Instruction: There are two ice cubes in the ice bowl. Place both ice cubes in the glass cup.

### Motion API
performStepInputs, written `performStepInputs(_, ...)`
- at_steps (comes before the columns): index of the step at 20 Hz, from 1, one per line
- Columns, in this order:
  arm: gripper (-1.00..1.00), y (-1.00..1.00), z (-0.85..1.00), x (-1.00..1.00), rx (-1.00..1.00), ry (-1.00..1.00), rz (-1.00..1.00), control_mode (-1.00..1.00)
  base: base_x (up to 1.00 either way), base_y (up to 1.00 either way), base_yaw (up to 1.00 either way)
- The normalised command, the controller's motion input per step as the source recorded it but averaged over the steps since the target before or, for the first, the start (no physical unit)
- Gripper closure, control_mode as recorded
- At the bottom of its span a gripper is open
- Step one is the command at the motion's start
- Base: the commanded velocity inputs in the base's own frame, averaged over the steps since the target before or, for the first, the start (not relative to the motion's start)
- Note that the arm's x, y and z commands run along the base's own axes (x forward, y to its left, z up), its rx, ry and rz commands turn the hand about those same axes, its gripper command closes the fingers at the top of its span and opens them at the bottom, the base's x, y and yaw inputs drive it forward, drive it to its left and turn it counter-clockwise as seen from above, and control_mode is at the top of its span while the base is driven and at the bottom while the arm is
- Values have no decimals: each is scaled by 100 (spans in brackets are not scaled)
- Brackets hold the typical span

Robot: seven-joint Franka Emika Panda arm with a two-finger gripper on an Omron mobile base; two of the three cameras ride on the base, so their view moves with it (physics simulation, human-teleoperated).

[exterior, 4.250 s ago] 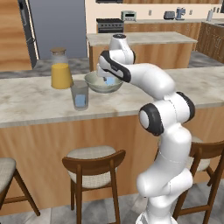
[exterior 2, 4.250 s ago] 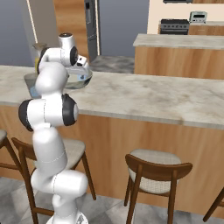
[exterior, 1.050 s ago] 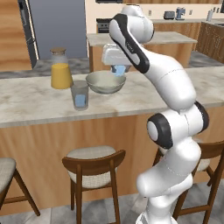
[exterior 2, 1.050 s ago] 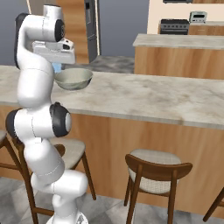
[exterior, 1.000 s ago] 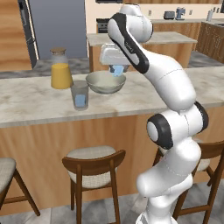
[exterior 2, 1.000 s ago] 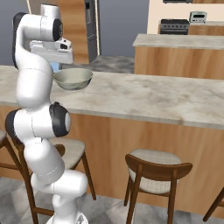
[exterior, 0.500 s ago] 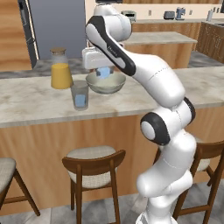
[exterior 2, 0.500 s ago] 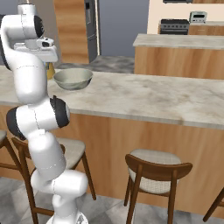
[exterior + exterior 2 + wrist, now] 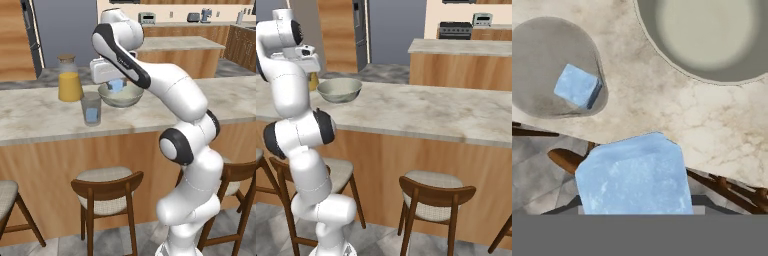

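One ice cube (image 9: 634,175) clenched in gripper (image 9: 116,86), raised beside ice bowl (image 9: 120,96); second cube (image 9: 577,85) inside glass cup (image 9: 91,108) beside bowl

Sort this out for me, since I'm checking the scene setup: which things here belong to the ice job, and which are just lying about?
Belongs to the job:
- glass cup, one ice cube inside it
- second ice cube, held in the gripper
- ice bowl, nothing in it

Just lying about:
- juice jar
- stools
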Motion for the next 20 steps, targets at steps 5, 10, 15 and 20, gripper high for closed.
performStepInputs(5,100,10,0,0,6,-2,0,-100,0,0,0)
performStepInputs(10,100,22,0,2,3,-1,0,-100,0,0,0)
performStepInputs(15,100,37,0,10,0,0,0,-100,0,0,0)
performStepInputs(20,100,39,0,18,0,0,0,-100,0,0,0)
